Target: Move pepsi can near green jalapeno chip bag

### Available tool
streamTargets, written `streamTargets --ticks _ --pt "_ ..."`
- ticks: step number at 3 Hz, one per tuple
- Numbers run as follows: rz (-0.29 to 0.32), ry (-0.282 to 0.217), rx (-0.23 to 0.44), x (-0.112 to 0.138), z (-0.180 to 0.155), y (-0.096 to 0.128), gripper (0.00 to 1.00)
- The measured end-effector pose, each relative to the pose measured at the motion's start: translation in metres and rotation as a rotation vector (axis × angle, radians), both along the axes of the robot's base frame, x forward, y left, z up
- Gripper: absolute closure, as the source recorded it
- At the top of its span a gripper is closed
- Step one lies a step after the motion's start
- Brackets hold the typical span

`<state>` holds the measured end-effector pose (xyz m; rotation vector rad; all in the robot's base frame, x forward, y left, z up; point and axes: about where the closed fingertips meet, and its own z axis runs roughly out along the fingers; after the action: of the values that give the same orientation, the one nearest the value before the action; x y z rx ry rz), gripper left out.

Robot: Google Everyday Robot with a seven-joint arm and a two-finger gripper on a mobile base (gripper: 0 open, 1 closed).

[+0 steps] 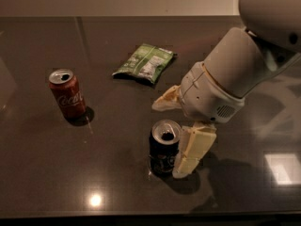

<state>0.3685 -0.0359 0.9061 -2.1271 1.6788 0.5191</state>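
Standing upright toward the near edge of the dark table (108, 187), the pepsi can (163, 150) has its top open. The gripper (168, 139) is spread wide around it: one finger (192, 150) at the can's 3 o'clock, just beside it, contact unclear; the other finger (165, 100) beyond at 12 o'clock, apart from the can. Red Coca-Cola can (68, 94) upright at 10 o'clock, well apart. Green jalapeno chip bag (146, 63) lies flat farther back, at about 12 o'clock.
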Motion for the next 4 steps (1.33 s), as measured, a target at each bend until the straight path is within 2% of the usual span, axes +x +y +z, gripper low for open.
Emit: streamTargets --ticks 1,2,3,4 --pt "0.015 0.011 0.017 -0.004 0.002 0.005 0.42" --pt "0.0 0.007 0.024 0.001 0.008 0.006 0.65" --pt "-0.06 -0.015 0.03 0.024 0.024 0.004 0.88" --pt "-0.129 -0.047 0.051 0.064 0.042 0.004 1.0"
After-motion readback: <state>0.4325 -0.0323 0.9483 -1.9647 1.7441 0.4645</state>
